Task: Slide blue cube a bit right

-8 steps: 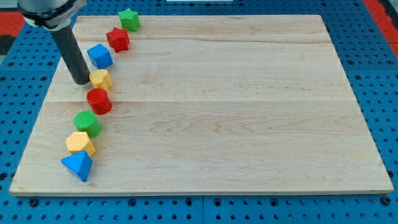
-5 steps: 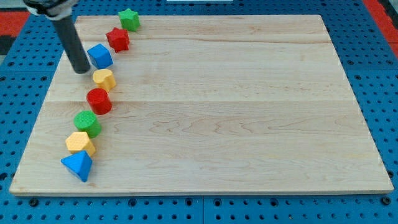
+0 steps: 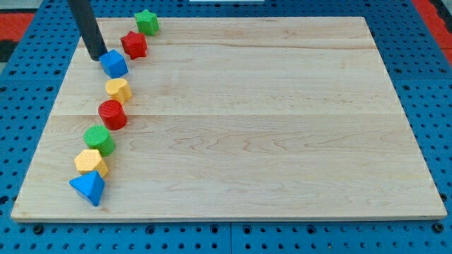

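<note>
Light wooden bench (image 3: 282,106) on blue pegboard base (image 3: 438,106). Dark straight rod entering from view's top left, my tip (image 3: 95,56) down on the wood, just left of and slightly above blue plastic cube (image 3: 113,63), touching or nearly touching its upper-left edge; cannot tell which. No pincer on this arm, so no spread or pressed-together state to report. Blue cube near bench's upper-left area, second from top in a curved line of blocks along the view's left. Above-right of it: red star-shaped block (image 3: 134,44), close but apart; further up-right, green star-shaped block (image 3: 147,21) near bench's top edge. Below cube: yellow rounded block (image 3: 118,90), shape unclear, just beneath; then red cylinder (image 3: 111,114), green cylinder (image 3: 99,140), yellow hexagonal block (image 3: 90,162), and blue pyramid-like block (image 3: 88,188) touching the yellow one, near bench's lower-left corner.
</note>
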`<state>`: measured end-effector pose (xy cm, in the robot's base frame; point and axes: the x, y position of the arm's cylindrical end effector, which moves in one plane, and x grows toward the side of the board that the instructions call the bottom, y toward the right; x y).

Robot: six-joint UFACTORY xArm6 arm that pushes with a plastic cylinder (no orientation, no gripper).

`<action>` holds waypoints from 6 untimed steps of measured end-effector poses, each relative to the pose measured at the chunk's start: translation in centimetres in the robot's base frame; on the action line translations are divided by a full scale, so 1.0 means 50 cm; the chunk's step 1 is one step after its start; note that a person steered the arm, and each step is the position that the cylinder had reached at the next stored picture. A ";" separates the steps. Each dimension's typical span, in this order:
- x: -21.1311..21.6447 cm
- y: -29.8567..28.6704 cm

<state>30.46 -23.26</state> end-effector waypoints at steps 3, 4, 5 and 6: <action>0.035 0.015; 0.035 0.008; 0.047 -0.013; 0.080 -0.006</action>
<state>34.46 -23.54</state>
